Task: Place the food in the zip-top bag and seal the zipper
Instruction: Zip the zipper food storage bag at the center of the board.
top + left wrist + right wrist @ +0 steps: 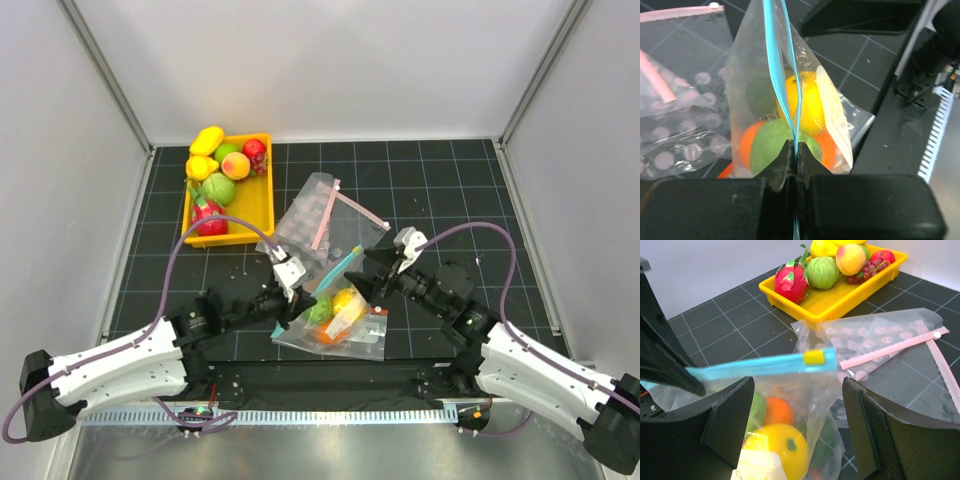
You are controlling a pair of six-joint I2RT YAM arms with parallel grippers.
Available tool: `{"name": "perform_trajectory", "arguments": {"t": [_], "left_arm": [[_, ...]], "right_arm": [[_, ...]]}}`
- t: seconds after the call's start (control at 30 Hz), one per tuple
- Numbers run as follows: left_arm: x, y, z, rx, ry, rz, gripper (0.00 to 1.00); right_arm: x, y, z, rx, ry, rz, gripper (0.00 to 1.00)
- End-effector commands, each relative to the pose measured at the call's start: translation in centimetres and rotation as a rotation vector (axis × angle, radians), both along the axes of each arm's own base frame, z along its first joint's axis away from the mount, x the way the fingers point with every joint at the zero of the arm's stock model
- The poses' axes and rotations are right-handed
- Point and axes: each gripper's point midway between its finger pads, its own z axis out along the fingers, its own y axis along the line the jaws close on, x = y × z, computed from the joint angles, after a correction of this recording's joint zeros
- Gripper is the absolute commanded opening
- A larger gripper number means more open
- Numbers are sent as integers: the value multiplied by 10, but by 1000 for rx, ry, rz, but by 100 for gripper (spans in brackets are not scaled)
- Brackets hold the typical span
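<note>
Pinching the teal zipper in our closed left fingers, its yellow slider between our open right fingers, we judge the limp, slippery zip-top bag best gripped there.

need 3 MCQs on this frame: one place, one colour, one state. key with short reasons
1. In the top view, where on the mat is the yellow tray?
A. far-left corner
B. near-right corner
C. near edge, centre

2. What colour is the zipper of the zip-top bag?
A. pink
B. light blue
C. red-orange

3. How do the right fingers stand?
A. shut on the zipper
B. shut on the tray rim
C. open, gripping nothing

Key:
1 A: the tray lies at the mat's far-left corner.
2 B: the left wrist view shows a light-blue strip pinched by the shut left fingers.
3 C: the right wrist view shows a wide gap between them.
</note>
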Motion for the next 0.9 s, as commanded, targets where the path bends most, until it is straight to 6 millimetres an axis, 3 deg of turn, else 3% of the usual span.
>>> {"name": "perform_trajectory", "arguments": {"t": [0.0,0.13,0.17,0.27,0.33,0.53,0.7,0.87], "left_arm": [[-24,-18,14,-47,12,-174,0],[-43,-21,26,-61,57,-269,0],[-43,-21,37,-70,54,-267,0],[-42,-12,36,-29,70,-232,0],[-30,-2,31,-10,72,-138,0],[-26,9,8,-18,69,-77,0],[-25,14,11,-54,24,-72,0],[-23,16,1,-31,18,-63,0]], "right_arm": [[-3,-2,23,60,-70,-1,78],[-7,-4,25,71,-74,10,78],[-8,-4,27,76,-79,12,78],[-13,-7,31,93,-97,21,78],[-15,-7,25,92,-98,27,78],[-17,1,16,78,-99,71,78],[-28,17,9,52,-98,186,75],[-32,20,10,59,-113,218,75]]}}
